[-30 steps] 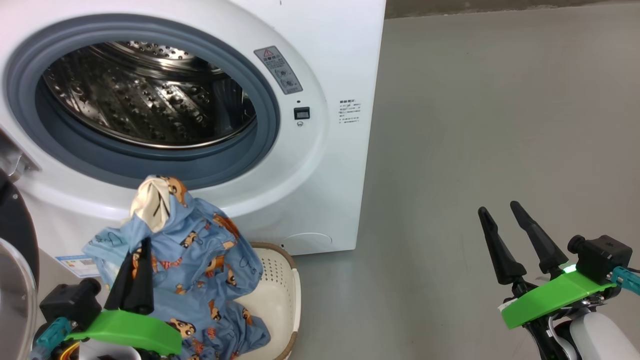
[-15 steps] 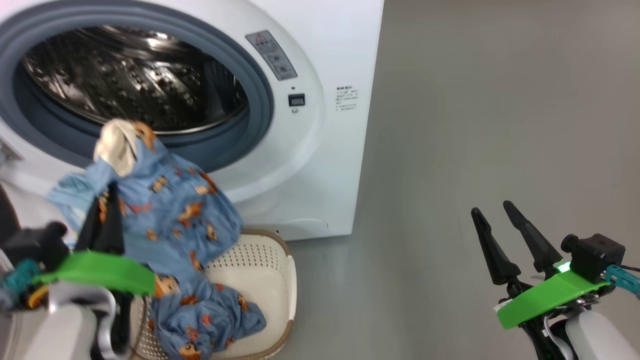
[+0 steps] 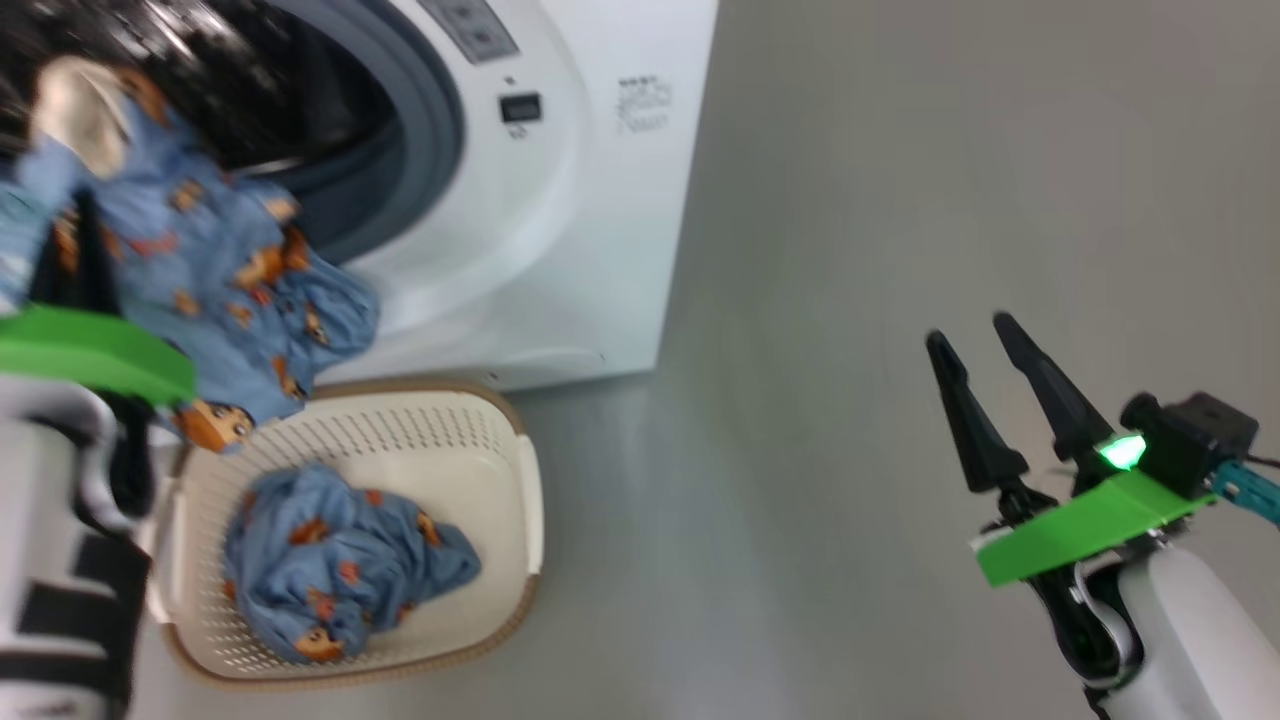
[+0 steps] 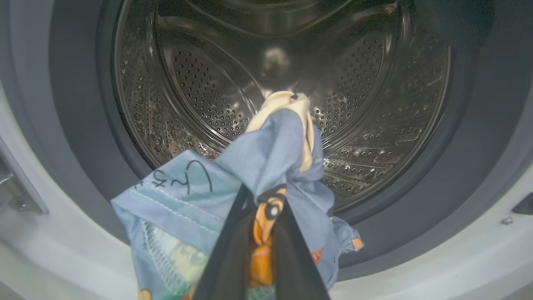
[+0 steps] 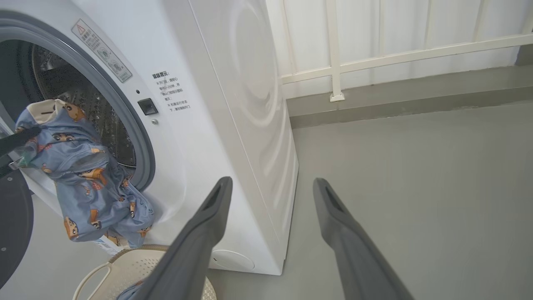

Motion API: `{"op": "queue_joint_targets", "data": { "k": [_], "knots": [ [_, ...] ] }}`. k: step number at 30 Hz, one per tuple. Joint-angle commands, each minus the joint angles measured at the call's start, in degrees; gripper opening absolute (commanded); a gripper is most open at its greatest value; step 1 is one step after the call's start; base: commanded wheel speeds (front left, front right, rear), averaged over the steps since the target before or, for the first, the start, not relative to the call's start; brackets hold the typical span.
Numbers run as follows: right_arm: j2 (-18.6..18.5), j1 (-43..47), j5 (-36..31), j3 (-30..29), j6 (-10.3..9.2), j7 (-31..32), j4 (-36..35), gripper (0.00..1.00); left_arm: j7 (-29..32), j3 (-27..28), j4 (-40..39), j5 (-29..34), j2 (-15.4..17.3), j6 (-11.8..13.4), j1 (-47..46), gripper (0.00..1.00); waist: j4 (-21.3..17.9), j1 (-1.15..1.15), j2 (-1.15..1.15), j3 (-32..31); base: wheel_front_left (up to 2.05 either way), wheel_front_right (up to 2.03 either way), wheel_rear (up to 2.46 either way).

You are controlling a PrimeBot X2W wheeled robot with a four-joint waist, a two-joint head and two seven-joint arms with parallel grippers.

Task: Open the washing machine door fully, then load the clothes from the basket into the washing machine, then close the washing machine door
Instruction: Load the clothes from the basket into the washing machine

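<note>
My left gripper (image 4: 266,196) is shut on a light-blue garment (image 4: 275,141) with orange-brown figures and a cream piece at its top. It hangs in front of the washing machine's (image 3: 560,200) open mouth, before the steel drum (image 4: 200,91). In the head view this held garment (image 3: 230,260) dangles above the basket (image 3: 510,480), where another blue garment (image 3: 340,560) lies. My right gripper (image 3: 966,330) stands open over the floor to the right, nothing between its fingers (image 5: 271,182). The black washing machine door (image 5: 12,225) shows swung open at the left edge.
Grey floor (image 3: 850,200) spreads to the right of the machine. A white railing (image 5: 374,54) above a low kerb runs behind it. The grey-blue rubber ring (image 4: 70,104) frames the drum mouth. The head view is blurred.
The head view has swung right and down. My left gripper has carried the garment over to the drum mouth; one garment stays in the basket. The right gripper has moved a little.
</note>
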Motion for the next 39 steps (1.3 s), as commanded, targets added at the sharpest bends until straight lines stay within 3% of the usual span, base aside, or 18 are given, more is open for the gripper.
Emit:
{"op": "queue_joint_targets", "data": {
  "k": [1, 17, 33, 34, 35, 36, 39],
  "knots": [
    [0.3, -1.3, -0.2, 1.5, 0.09, -0.7, -2.0, 1.0, -0.7, 2.5, 0.8, 0.5, 3.5, -0.7, -4.0, 0.0, -4.2, 0.0, 0.0, 6.1, 0.0, 0.0, 0.0],
    [3.5, -5.8, -1.1, 1.2, 0.09, -0.7, -5.0, 1.0, -0.9, 3.2, 15.3, 3.7, 7.0, -3.3, -25.0, 0.0, -9.5, 0.0, 0.0, 20.3, 0.0, 0.0, 0.0],
    [5.8, -7.8, -1.9, 0.8, 0.09, -0.7, -5.7, 1.0, -0.8, 3.8, 15.2, 8.9, 14.0, -4.6, -39.2, 0.0, -11.9, 0.0, 0.0, 25.4, 0.0, 0.0, 0.0],
    [5.9, -7.9, -1.9, 0.8, 0.09, -0.7, -5.6, 1.0, -0.7, 3.6, 16.1, 8.8, 14.0, -4.7, -39.5, 0.16, -12.0, 0.0, 0.0, 25.4, 0.0, 0.0, 0.0],
    [6.0, -7.9, -1.9, 0.8, 0.09, -0.7, -5.5, 1.0, -0.5, 3.3, 17.0, 9.0, 14.1, -4.8, -39.6, 0.78, -12.0, 0.0, 0.0, 25.4, 0.0, 0.0, 0.0],
    [6.1, -7.9, -1.9, 0.7, 0.09, -0.7, -5.5, 1.0, 0.1, 3.2, 18.1, 8.6, 13.9, -4.9, -39.7, 1.0, -12.0, 0.0, 0.0, 25.4, 0.0, 0.0, 0.0],
    [6.3, -8.0, -1.9, 0.7, 0.09, -0.7, -5.2, 1.0, 2.0, 2.6, 21.1, 8.2, 13.5, -5.1, -39.8, 1.0, -11.8, 0.0, 0.0, 25.1, 0.0, 0.0, 0.0]
  ]
}}
